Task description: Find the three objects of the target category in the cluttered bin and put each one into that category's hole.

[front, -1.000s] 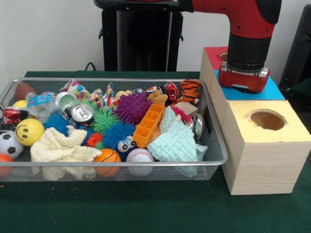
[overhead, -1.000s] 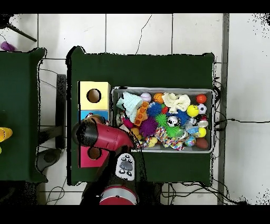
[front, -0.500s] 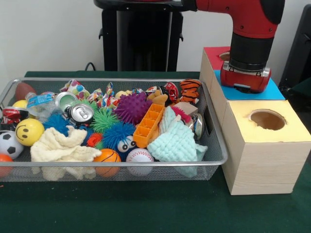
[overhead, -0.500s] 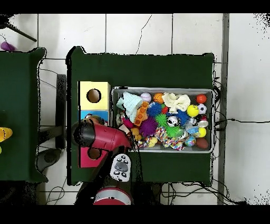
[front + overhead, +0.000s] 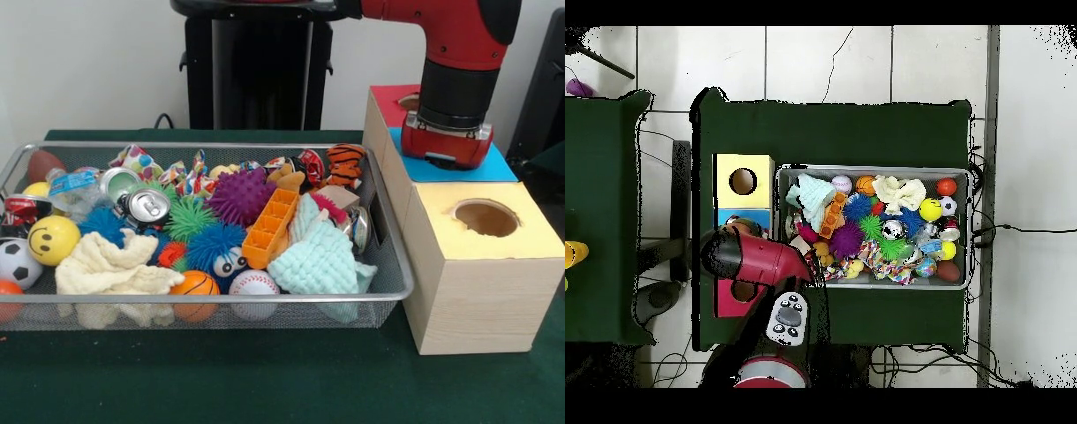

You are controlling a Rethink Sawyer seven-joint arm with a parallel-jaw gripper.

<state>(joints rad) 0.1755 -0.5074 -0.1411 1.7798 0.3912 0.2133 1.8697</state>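
One pincer [image 5: 444, 157] over blue box [image 5: 494, 166], beside bin [image 5: 388, 256]

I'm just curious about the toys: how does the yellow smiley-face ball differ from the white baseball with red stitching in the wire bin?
The yellow smiley-face ball is plain yellow with a black face; the white baseball has red stitching. The smiley ball sits at the bin's left end, the baseball against the near wall, mid-bin. The smiley ball looks slightly bigger. Both are round balls lying loose.

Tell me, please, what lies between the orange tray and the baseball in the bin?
In the front view, nothing lies between the orange tray and the baseball; a blue spiky ball with googly eyes lies left of the tray's lower end.
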